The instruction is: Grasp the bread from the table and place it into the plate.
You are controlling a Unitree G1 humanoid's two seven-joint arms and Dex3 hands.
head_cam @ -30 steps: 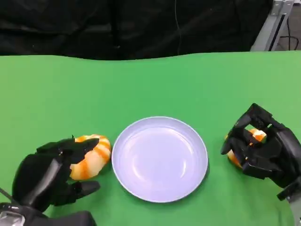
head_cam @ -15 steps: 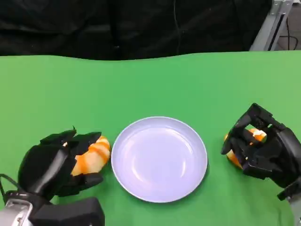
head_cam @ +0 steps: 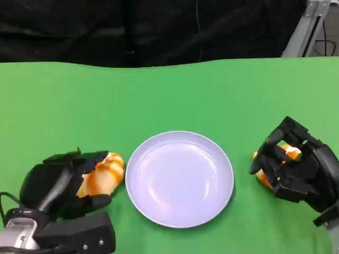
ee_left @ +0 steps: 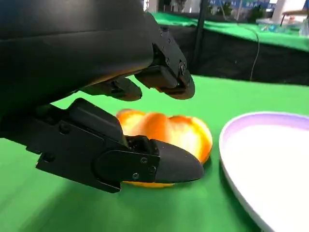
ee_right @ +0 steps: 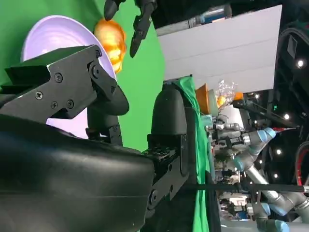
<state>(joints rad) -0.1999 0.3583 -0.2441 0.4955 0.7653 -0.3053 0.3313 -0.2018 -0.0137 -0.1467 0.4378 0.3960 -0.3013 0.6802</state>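
The left hand (head_cam: 61, 182) is lying low on the green tabletop (head_cam: 159, 95) at the near left, its fingers curling around an orange-and-cream striped bread (head_cam: 101, 173). In the left wrist view one finger (ee_left: 145, 164) is lying along the near side of that bread (ee_left: 169, 133) while the others are arching over its top, so the hand is cupping it closely; the bread is sitting on the cloth, and whether the fingers are actually pressing on it cannot be told. This bread is lying just beside the left rim of the plate (head_cam: 180, 135), a pale lavender round dish that is sitting in the middle of the tabletop, and the same rim (ee_left: 241, 121) is showing close to the bread in the wrist view. On the far side of the plate, at the near right, the right hand (head_cam: 296, 166) is wrapping its fingers over a second bread (head_cam: 290, 152), of which small orange patches are peeking out between the black fingers; the hand is gripping it against the cloth, apart from the plate's right edge. The right wrist view is looking past this hand's own shell across the plate (ee_right: 53, 34) to the first bread (ee_right: 111, 41) with the other hand's fingertips (ee_right: 140, 24) hanging around it.
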